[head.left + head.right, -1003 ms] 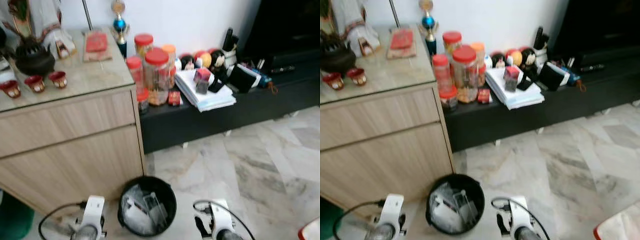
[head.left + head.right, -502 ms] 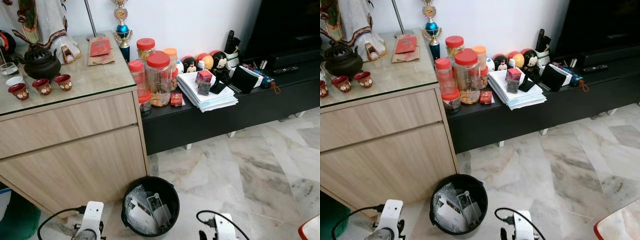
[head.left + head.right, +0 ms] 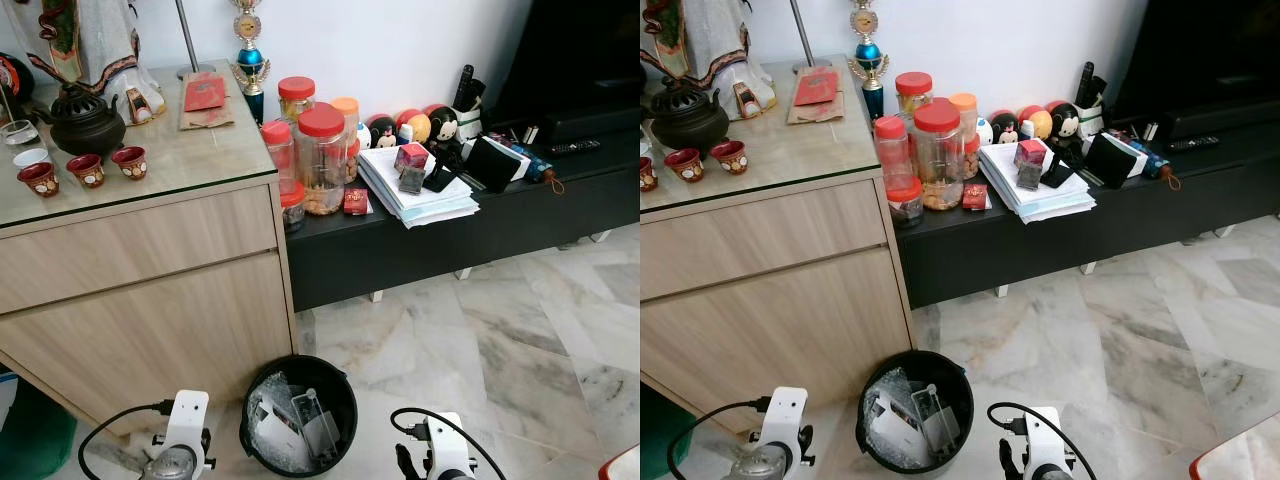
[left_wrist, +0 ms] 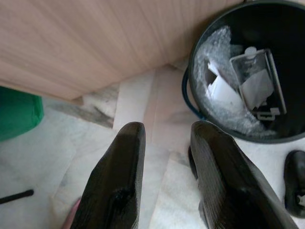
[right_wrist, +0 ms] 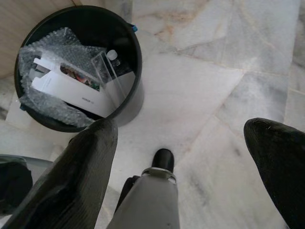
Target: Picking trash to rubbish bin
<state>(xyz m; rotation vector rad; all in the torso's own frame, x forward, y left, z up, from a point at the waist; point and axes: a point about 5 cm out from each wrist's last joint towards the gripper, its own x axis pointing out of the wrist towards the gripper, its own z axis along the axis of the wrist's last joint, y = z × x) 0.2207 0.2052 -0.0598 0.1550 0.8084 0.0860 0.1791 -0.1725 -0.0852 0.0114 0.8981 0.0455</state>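
A black round rubbish bin (image 3: 298,415) stands on the marble floor against the wooden cabinet. It holds bubble wrap, a white box (image 5: 71,88) and a clear plastic container (image 4: 257,78). My left arm (image 3: 182,448) hangs to the left of the bin and my right arm (image 3: 440,462) to its right. The left gripper (image 4: 164,131) points at the floor beside the bin, its fingers a narrow gap apart and empty. The right gripper (image 5: 183,126) is spread wide over bare floor beside the bin (image 5: 78,62), holding nothing.
The wooden cabinet (image 3: 140,290) has a glass top with a dark teapot (image 3: 82,118) and small red cups. A low black bench (image 3: 450,240) carries red-lidded jars (image 3: 320,155), papers and toys. Something green (image 3: 35,440) lies on the floor at the left. Marble floor opens to the right.
The head view has steadied and shifted slightly, and is no longer blurred. The bin, its contents and both hanging arms stand as before.
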